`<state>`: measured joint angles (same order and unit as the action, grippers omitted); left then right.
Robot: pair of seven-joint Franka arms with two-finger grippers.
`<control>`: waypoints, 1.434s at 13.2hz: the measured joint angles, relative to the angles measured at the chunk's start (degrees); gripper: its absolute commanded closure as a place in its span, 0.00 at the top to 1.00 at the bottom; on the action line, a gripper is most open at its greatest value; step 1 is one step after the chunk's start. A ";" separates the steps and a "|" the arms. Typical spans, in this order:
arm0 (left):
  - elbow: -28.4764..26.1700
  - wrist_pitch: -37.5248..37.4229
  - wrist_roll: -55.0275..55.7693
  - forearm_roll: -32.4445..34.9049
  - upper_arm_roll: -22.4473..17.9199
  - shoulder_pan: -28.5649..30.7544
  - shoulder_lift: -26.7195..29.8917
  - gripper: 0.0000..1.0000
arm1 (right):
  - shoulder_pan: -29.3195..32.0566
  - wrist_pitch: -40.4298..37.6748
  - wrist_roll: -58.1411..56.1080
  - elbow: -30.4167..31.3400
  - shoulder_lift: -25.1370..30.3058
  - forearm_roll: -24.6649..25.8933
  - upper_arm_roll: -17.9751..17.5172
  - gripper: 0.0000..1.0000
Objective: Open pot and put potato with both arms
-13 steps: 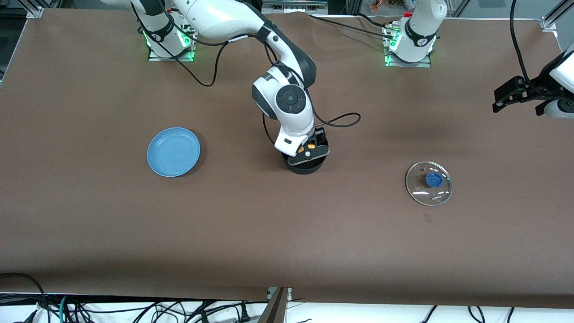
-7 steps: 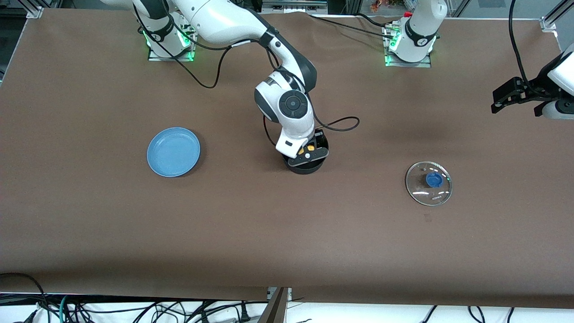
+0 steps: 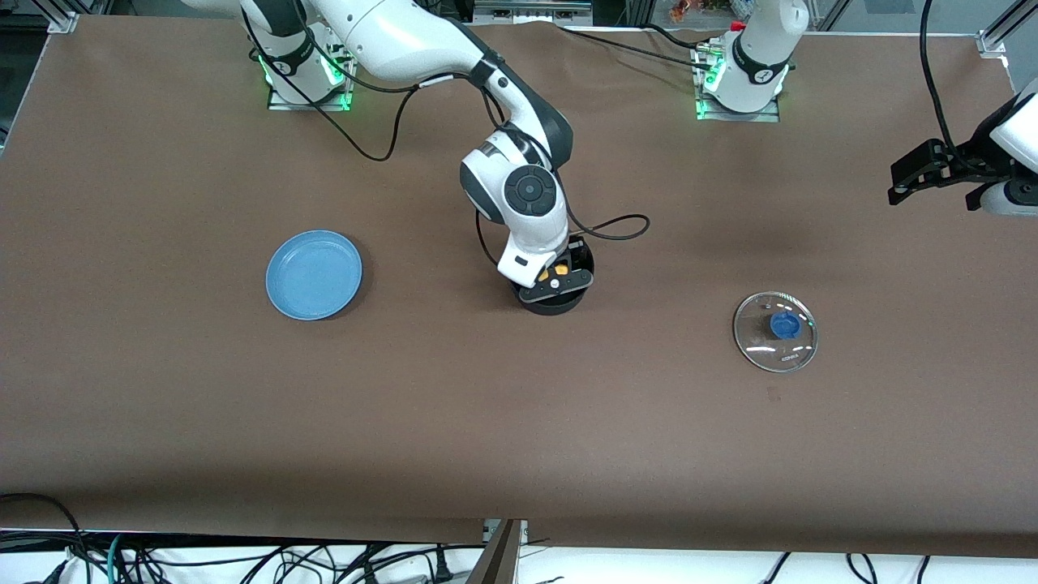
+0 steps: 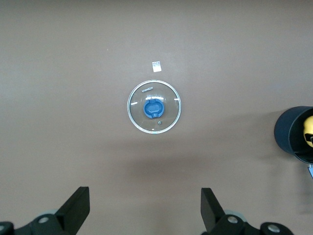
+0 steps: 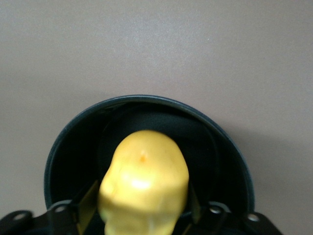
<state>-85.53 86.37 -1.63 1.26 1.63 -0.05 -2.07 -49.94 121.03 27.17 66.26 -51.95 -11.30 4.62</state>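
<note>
The black pot stands open mid-table; its blue handle is hidden under the right arm. My right gripper reaches down into the pot, opening around the yellow potato. In the right wrist view the potato sits between the fingers, inside the pot's rim. My left gripper is open and empty, held high over the left arm's end of the table. The left wrist view shows that gripper, with the pot and the potato at the frame's edge.
The clear glass lid with a blue knob lies flat on the table, between the pot and the left arm's end; it also shows in the left wrist view. A light-blue plate lies toward the right arm's end. A black cable loops beside the pot.
My right gripper has sunk slightly deeper into the pot with the potato. The left arm has barely moved.
</note>
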 measured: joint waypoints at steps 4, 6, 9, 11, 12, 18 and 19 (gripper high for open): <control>0.00 0.00 0.01 -0.02 0.09 0.00 0.00 1.00 | 0.05 -0.14 0.04 -0.54 0.62 0.00 0.50 1.00; 0.00 0.00 0.01 -0.02 0.10 0.00 0.00 1.00 | 0.13 -1.41 0.04 -1.05 1.62 0.00 2.00 1.00; 0.00 0.00 0.01 -0.03 0.11 0.01 0.00 1.00 | 1.36 -4.18 0.03 -1.30 4.86 0.00 6.23 1.00; 0.00 0.00 0.01 -0.03 0.11 0.04 0.00 1.00 | 3.09 -6.78 0.01 -1.42 7.39 -0.01 7.90 1.00; 0.00 0.00 0.01 -0.09 0.11 0.05 0.00 1.00 | 3.75 -8.50 0.03 -1.45 8.73 -0.04 8.76 1.00; 0.00 0.01 0.02 -0.75 0.11 0.06 -0.01 1.00 | 10.61 -21.35 -1.52 1.30 18.99 -0.21 11.16 1.00; 0.00 0.01 0.02 -0.76 0.11 0.06 -0.01 1.00 | 11.34 -23.35 -2.94 3.22 21.56 -0.21 11.87 1.00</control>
<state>-85.53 86.38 -1.61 0.50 1.74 0.01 -2.07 -38.60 97.68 24.24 69.48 -30.39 -11.51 16.49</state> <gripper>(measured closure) 0.000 0.000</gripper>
